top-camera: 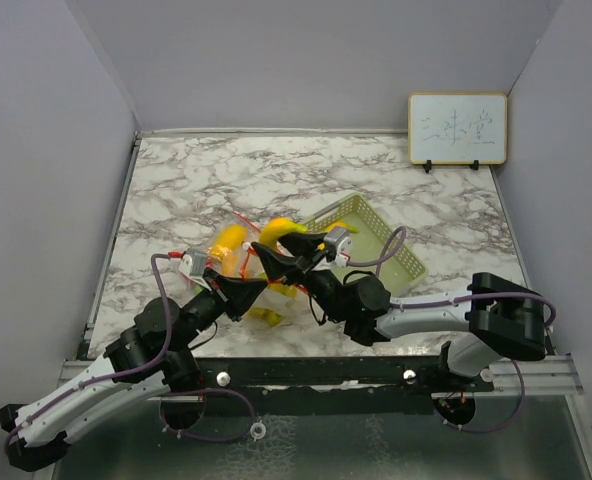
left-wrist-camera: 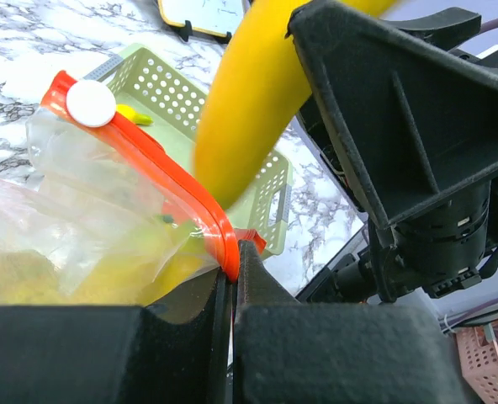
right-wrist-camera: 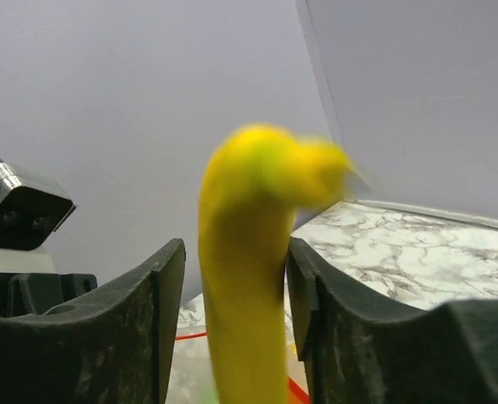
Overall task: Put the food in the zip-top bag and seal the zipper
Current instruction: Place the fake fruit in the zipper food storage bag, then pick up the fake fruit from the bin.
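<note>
The left hand (left-wrist-camera: 232, 282) sits nearest, toward the near edge of the marble table (top-camera: 196, 180). Its two fingers are pressed together on the zipper (left-wrist-camera: 161, 172), pinching the strip at one end of the bag's mouth. The zipper is a thin, glossy red-orange band that curves up and away from the pinch. It carries a round white disc (left-wrist-camera: 91, 103) near its other end.

Below the strip hangs the zip-top bag (left-wrist-camera: 81, 194), clear and crinkled, around the middle of the table. Several yellow food pieces (left-wrist-camera: 140, 269) show blurred through the plastic.

Just beyond, the right hand (right-wrist-camera: 235, 261) reaches in from the right. A toy banana (right-wrist-camera: 245, 278) stands upright between its fingers, smooth bright yellow with a bent, blurred tip. A sliver of space shows on one side of the banana, and it cannot be told whether the fingers clamp it or stand loose. In the left wrist view the banana hangs just above the red-orange strip.

Behind that lies the pale green perforated tray (top-camera: 401, 262), right of centre, with one small yellow piece (left-wrist-camera: 131, 113) inside.

A small whiteboard (top-camera: 457, 128) stands upright at the far right corner.
</note>
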`<state>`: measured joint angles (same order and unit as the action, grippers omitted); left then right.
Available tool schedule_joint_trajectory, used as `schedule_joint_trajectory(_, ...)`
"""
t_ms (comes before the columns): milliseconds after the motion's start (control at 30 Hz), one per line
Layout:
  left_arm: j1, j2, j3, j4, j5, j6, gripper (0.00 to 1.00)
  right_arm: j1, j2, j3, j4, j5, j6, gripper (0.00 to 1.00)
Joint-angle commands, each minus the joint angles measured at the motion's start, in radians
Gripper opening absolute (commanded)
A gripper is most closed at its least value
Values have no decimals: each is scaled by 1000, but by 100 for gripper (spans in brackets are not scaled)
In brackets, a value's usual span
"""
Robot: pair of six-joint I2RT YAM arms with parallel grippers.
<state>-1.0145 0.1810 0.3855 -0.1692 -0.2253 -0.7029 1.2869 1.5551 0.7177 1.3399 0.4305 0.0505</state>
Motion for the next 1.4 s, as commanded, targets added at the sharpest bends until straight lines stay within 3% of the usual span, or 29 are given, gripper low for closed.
schedule_joint_trajectory(0, 4, -24, 34, 10, -35, 22, 0, 7, -22, 0, -133, -27, 34, 52)
schedule_joint_trajectory(233, 4, -18, 50, -3, -23, 27, 0, 8, 25, 29, -107, -36, 37, 47)
schedule_joint_trajectory(367, 4, -29, 51, -13, -28, 27, 0, 9, 24, 38, -113, -57, 32, 29)
schedule_joint_trajectory(433, 4, -35, 52, -15, -32, 26, 0, 8, 5, 37, -142, -41, 22, 26)
schedule_joint_trajectory(500, 4, -39, 53, -18, -32, 29, 0, 7, -35, 37, -201, 45, 10, 28)
schedule_joint_trajectory(567, 4, -40, 57, -26, -31, 29, 0, 4, -88, 51, -305, 214, 8, 38)
schedule_joint_trajectory(633, 4, -39, 63, -33, -30, 29, 0, -17, -137, 91, -480, 328, 16, 50)
schedule_joint_trajectory(700, 4, -42, 72, -38, -28, 32, 0, -58, -188, 140, -748, 388, 112, 57)
schedule_joint_trajectory(767, 4, -43, 78, -42, -28, 38, 0, -119, -232, 167, -1054, 378, 267, 59)
schedule_joint_trajectory(833, 4, -42, 87, -40, -26, 41, 0, -198, -272, 169, -1256, 330, 406, 59)
schedule_joint_trajectory(967, 4, -38, 96, -37, -15, 50, 0, -290, -289, 176, -1532, 313, 576, 59)
schedule_joint_trajectory(1067, 4, -40, 86, -23, -3, 59, 0, -384, -240, 191, -1609, 237, 590, 61)
schedule_joint_trajectory(1200, 4, -51, 51, 6, 12, 49, 0, -544, -122, 229, -1606, 22, 564, 62)
schedule_joint_trajectory(1367, 4, -64, 41, 13, 17, 43, 0, -596, 35, 313, -1557, -31, 507, 61)
